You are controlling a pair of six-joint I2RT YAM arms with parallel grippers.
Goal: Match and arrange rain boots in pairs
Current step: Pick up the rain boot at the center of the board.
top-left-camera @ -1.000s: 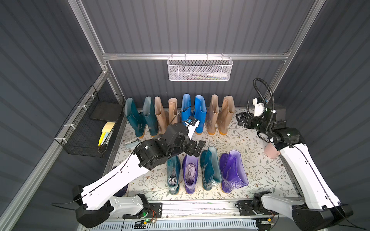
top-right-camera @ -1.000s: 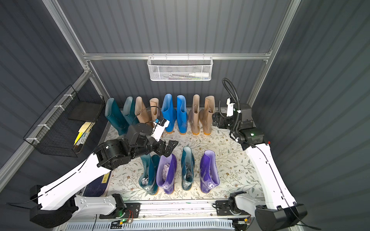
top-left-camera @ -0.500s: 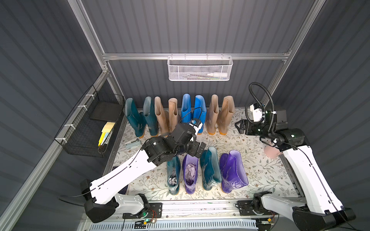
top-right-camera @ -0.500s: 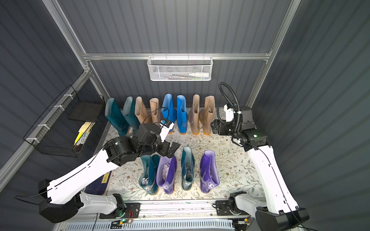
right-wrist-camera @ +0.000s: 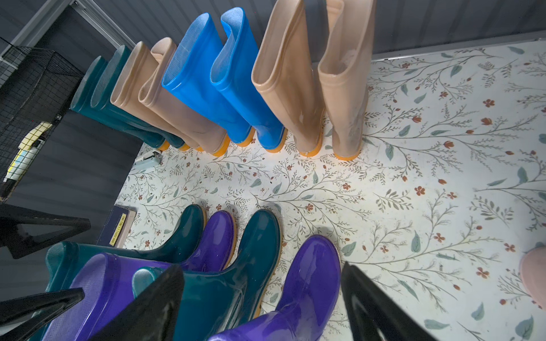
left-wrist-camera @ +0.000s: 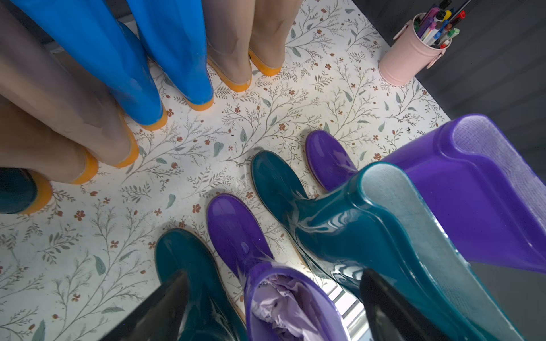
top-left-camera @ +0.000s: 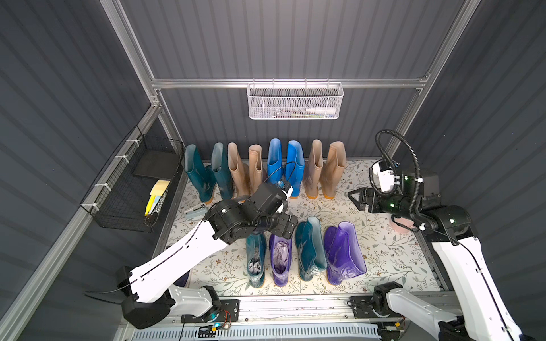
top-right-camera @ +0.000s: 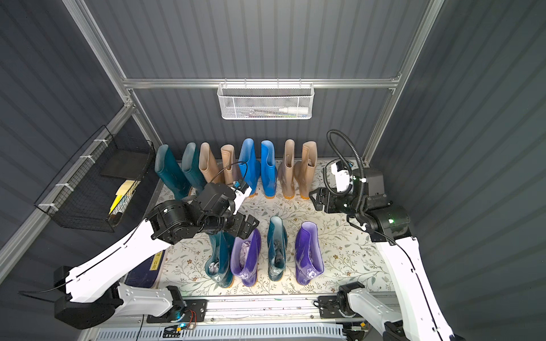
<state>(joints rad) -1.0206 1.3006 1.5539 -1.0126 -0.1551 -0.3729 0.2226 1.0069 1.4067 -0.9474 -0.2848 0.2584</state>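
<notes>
A: Pink cup (left-wrist-camera: 409,56)?
B: Holds pens (left-wrist-camera: 437,26). Mesh basket (top-left-camera: 294,102), a marker (top-left-camera: 320,110).
A: Rain boots (top-left-camera: 292,168)?
B: Eight line the back wall (top-left-camera: 295,44), four stand in front; paper (left-wrist-camera: 283,304) stuffs one purple boot (left-wrist-camera: 233,233).
A: Grippers?
B: Left gripper (left-wrist-camera: 274,273) gapes above it; right gripper (top-left-camera: 354,199) wide, empty.

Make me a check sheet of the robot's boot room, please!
Surface: floral mat, boots standing on it.
Job's things: back row matched: dark teal pair, beige pair, blue pair, second beige pair. Front row mixed: left teal boot, left purple boot, right teal boot, right purple boot.
Clutter: stapler, pink pen cup.
Grippers: left gripper open above the left purple boot; right gripper open, empty.
Cables: black hose loops over right arm; thin black cable at left wrist.
Surroundings: white mesh basket on back rail; black wire basket on side wall.
</notes>
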